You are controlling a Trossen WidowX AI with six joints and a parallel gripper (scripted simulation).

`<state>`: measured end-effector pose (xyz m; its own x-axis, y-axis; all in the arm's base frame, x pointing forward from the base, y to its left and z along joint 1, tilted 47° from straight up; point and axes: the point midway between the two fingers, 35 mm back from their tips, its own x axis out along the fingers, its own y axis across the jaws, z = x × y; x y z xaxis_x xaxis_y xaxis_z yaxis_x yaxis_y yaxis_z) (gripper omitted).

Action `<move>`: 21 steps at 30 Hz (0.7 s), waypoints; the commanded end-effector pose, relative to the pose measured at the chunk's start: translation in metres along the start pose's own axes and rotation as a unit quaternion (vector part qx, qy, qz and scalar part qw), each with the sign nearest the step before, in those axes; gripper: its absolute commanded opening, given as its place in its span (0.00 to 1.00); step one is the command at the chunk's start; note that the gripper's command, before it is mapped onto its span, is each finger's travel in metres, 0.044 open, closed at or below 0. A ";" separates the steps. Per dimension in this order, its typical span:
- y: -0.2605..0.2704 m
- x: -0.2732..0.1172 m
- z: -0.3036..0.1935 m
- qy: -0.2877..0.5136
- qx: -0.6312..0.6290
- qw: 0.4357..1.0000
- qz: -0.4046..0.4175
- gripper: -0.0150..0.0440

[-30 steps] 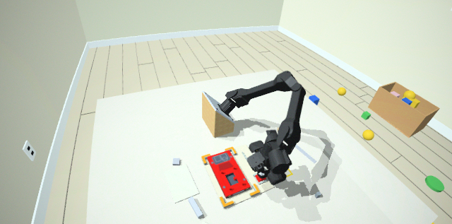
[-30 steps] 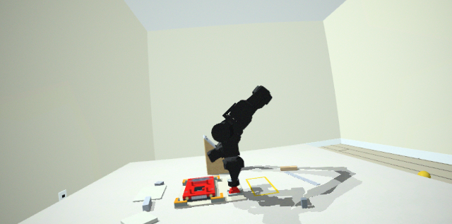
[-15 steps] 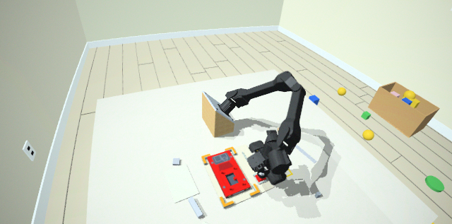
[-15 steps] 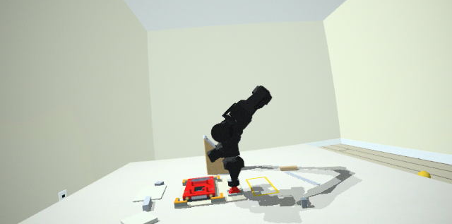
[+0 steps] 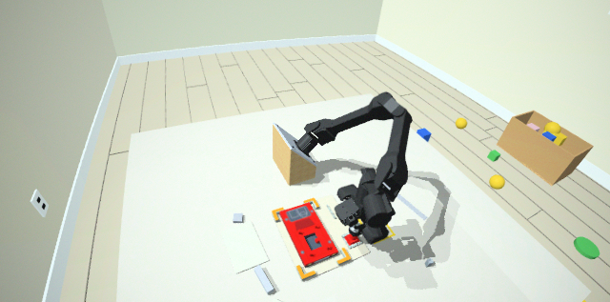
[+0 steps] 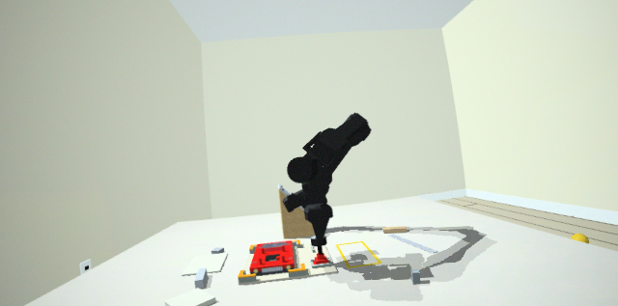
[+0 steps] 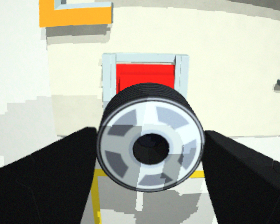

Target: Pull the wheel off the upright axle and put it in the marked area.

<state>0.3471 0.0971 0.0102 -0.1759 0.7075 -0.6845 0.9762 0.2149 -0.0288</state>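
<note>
My gripper [image 5: 354, 229] [image 6: 319, 239] [image 7: 149, 140] is shut on the wheel, a black tyre with a pale spoked hub. The wheel [image 7: 157, 118] sits between the two fingertips, its hub hole dark in the wrist view. In the exterior view the wheel is held above the red base [image 5: 352, 239] [image 6: 321, 260] [image 7: 145, 73], and the thin black axle [image 6: 320, 250] stands upright below it. Whether the axle tip is still inside the hub is hidden. The marked area [image 6: 372, 252] [image 7: 96, 200], a yellow outline on the table, lies just right of the base in the exterior view.
A red chassis [image 5: 305, 229] [image 6: 261, 251] lies between orange corner brackets [image 5: 307, 273] left of the base. A wooden wedge block [image 5: 301, 169] [image 6: 294, 224] stands behind. A small grey block [image 5: 430, 262] [image 6: 415, 276] lies beyond the marked area.
</note>
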 end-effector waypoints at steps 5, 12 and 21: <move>0.000 -0.005 0.000 0.000 -0.001 1.000 0.003 0.25; 0.000 -0.007 0.000 0.000 -0.001 1.000 0.003 0.25; 0.000 -0.012 0.000 0.000 -0.001 1.000 0.003 0.25</move>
<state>0.3492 0.0905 0.0167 -0.1685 0.7112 -0.6825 0.9777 0.2086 -0.0241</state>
